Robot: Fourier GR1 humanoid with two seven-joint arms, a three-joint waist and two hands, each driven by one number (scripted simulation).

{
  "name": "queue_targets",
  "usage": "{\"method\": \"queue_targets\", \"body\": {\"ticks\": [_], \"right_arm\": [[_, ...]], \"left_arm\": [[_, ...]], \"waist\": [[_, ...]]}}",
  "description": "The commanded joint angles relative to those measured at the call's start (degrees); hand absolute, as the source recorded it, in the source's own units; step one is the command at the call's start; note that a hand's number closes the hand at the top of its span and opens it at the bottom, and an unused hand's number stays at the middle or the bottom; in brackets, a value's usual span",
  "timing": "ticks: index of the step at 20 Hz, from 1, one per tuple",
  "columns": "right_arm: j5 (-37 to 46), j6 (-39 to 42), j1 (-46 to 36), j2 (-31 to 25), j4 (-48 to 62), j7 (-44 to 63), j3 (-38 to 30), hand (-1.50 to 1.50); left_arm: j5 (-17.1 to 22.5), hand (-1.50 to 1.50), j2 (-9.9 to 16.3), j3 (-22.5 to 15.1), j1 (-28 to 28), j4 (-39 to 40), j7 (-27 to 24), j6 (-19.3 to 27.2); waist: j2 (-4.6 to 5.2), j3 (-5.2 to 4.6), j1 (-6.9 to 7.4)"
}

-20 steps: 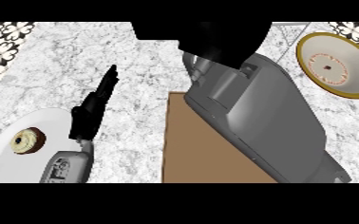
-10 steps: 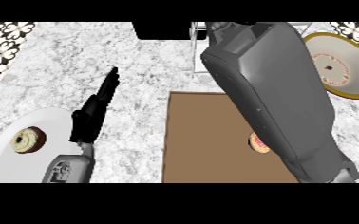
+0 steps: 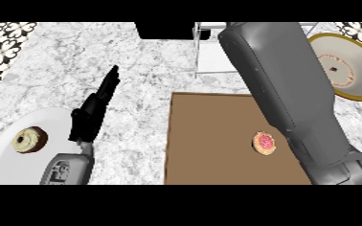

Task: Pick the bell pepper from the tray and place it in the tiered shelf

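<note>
A pastry [image 3: 264, 143], small, round and red with a pale rim, lies on the brown tray [image 3: 212, 139] toward its right side. My right forearm [image 3: 283, 91] stretches from the lower right across the tray's right edge up to the white tiered shelf [image 3: 216, 57] at the back. Its hand lies beyond the view's top edge and does not show. My left hand [image 3: 96, 110] rests at the left of the tray, fingers straight and pointing away, holding nothing.
A white plate [image 3: 50, 119] with a pale donut [image 3: 29, 140] sits at the lower left, under my left wrist. A yellow-rimmed plate [image 3: 354, 84] stands at the right edge. A black block [image 3: 166, 30] is at the back beside the shelf.
My right forearm has swung up and away toward the shelf, uncovering the tray and the pastry. Its black hand has gone out past the top. The left hand has not moved.
</note>
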Motion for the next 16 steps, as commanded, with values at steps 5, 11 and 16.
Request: {"method": "queue_targets", "body": {"ticks": [5, 11, 16], "right_arm": [[-6.3, -18.0, 1.3, 1.8, 3.0, -5.3, -7.3, 1.50], [-13.6, -25.3, 2.6, -0.3, 11.1, -16.5, -11.4, 1.50], [-17.5, -26.9, 3.0, -2.3, 14.1, -22.8, -13.3, 1.50]], "left_arm": [[0.5, 0.00, -0.2, 0.3, -0.5, -0.2, 1.2, -0.3], [0.8, 0.00, 0.7, 1.2, 0.7, 1.7, -3.1, -1.1], [-1.0, 0.00, -1.7, -0.9, 3.2, 2.1, -4.6, 0.8]], "waist": [[0.27, 0.06, 0.46], [0.13, 0.02, 0.23], [0.01, 0.02, 0.02]]}}
